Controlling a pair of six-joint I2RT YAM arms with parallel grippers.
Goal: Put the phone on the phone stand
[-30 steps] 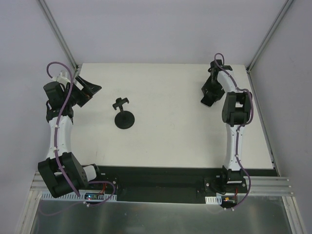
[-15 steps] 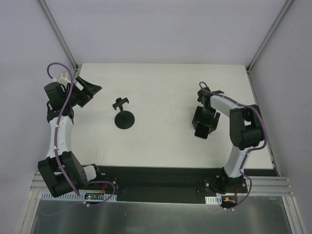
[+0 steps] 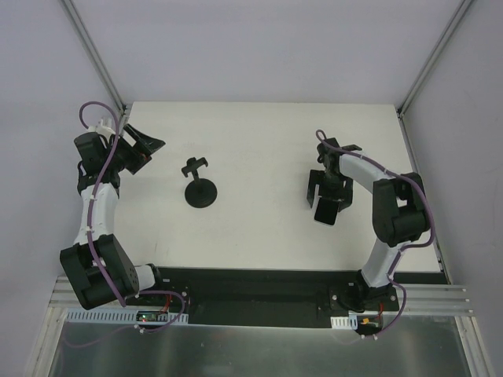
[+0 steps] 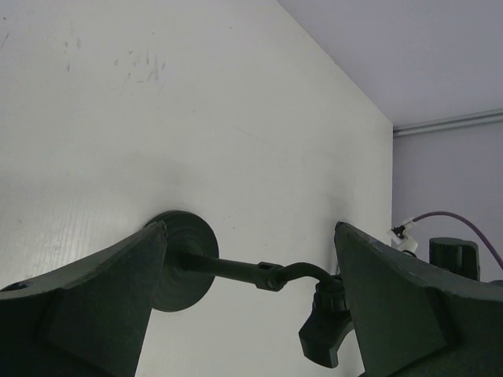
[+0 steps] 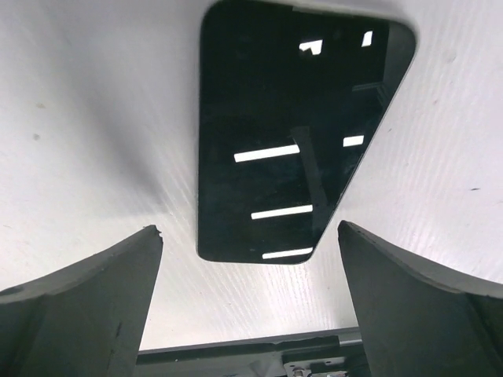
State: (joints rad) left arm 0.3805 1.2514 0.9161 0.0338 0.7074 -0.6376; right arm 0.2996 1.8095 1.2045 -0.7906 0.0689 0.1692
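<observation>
The phone [image 5: 291, 141] lies flat on the table [image 3: 259, 228], on the right side and well apart from the stand [image 3: 200, 191]; its glossy dark face is up and shows some bright reflected strips. The right gripper [image 3: 324, 195] is directly over it, pointing down; its jaws are wide open and hold nothing. In the right wrist view the gripper [image 5: 247, 236] has one finger on each side of the near end of the phone; a strip of white table shows between each finger and the phone edge, so the fingers do not touch it. The phone sits a little turned against the line of the fingers; most of its length reaches beyond the fingertips. In the top view it shows only as a dark rectangle [image 3: 325, 212] under the gripper, near the middle depth of the table.

The stand is upright on the left half of the table; its round base rests on the surface and the cross bracket is on top of the thin stem. Nothing is on the bracket.

The left gripper [image 3: 144, 146] is at the far left corner of the table, raised and aimed toward the stand; its jaws are also wide open and it holds nothing. In the left wrist view the stand [image 4: 185, 259] appears between the two fingers of this gripper [image 4: 250, 236], but it is farther away and apart from them; the base, the stem and the bracket at the end are all visible there.
</observation>
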